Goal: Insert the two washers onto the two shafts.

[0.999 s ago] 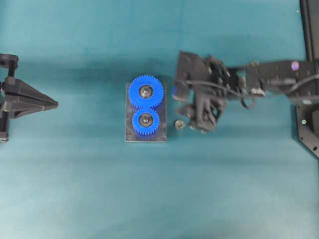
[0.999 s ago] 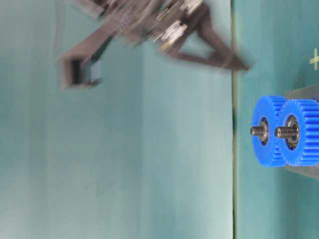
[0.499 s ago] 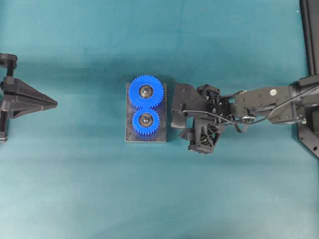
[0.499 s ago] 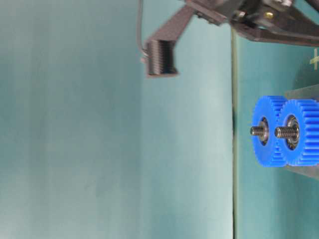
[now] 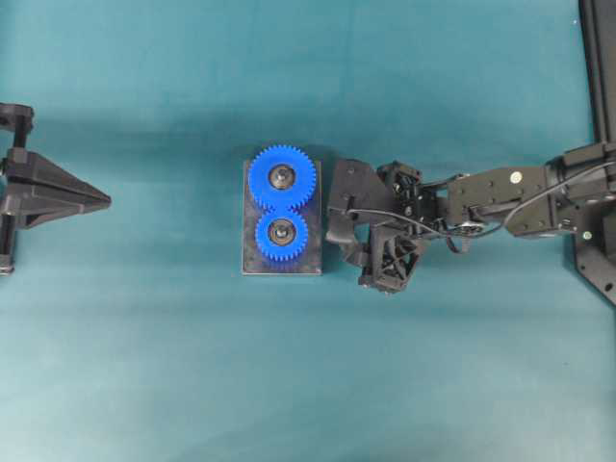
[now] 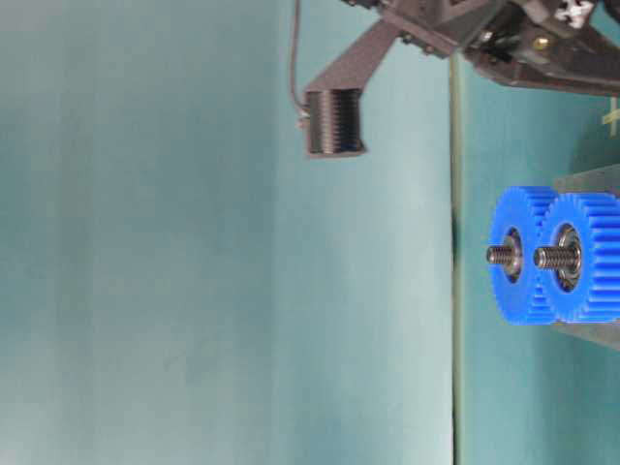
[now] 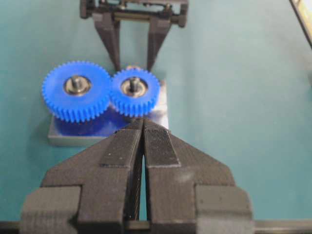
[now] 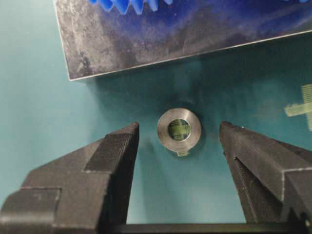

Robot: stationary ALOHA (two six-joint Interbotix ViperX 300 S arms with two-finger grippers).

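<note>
We see right pincer (image 8: 179, 146) dropped low since second ago, jaws spread, straddling small silver metal washer (image 8: 179, 130) flat on teal bench (image 8: 44, 112) beside grey steel baseplate (image 8: 146, 44). Not touching. We judge grasp next. Left pincer (image 7: 143, 127) pressed together, idle.

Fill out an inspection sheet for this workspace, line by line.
Surface: teal table, bare apart from the job's things.
Job's things: washer flat on the table beside the metal plate; two blue gears meshed on it, each shaft bare.
Clutter: nothing seen.
Grippers: right gripper open, jaws either side of the washer, apart from it; left gripper shut, empty.
Cables: black wire along the right arm.
Surroundings: black frame at the edge.
</note>
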